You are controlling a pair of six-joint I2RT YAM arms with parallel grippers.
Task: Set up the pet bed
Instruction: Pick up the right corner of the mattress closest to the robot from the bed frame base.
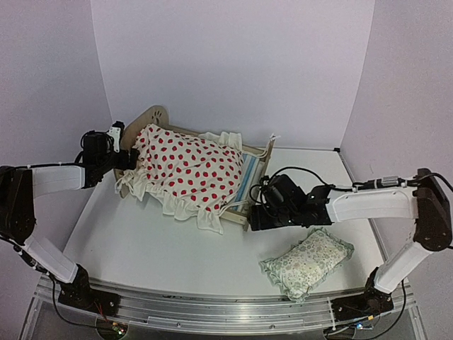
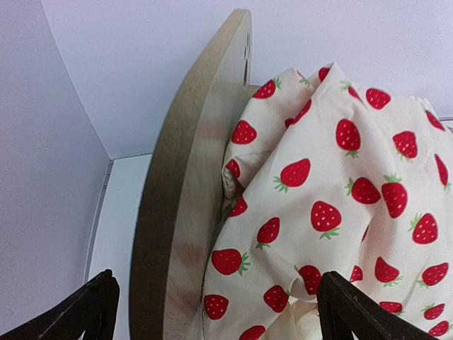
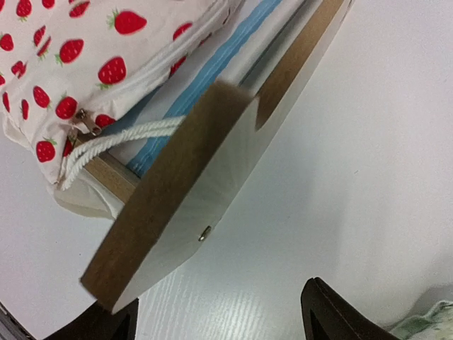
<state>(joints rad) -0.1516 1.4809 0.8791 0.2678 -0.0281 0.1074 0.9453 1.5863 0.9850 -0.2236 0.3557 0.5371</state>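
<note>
White table [image 1: 141, 241]: both jaws spread, gripping nothing. Left gripper [image 1: 129, 159] straddles bed [image 1: 245, 180] headboard [image 2: 191, 177], right gripper [image 1: 255, 209] at footboard [image 3: 212, 198]. Back straight out, don't nudge it; pillow [image 1: 308, 263] probably next.

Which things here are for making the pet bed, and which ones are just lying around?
For the job:
pet bed, the wooden frame between the two arms
strawberry cushion, lying on the bed

Just lying about, for now:
green floral pillow, on the table apart from the bed, near the right arm; it may be wanted later
</note>
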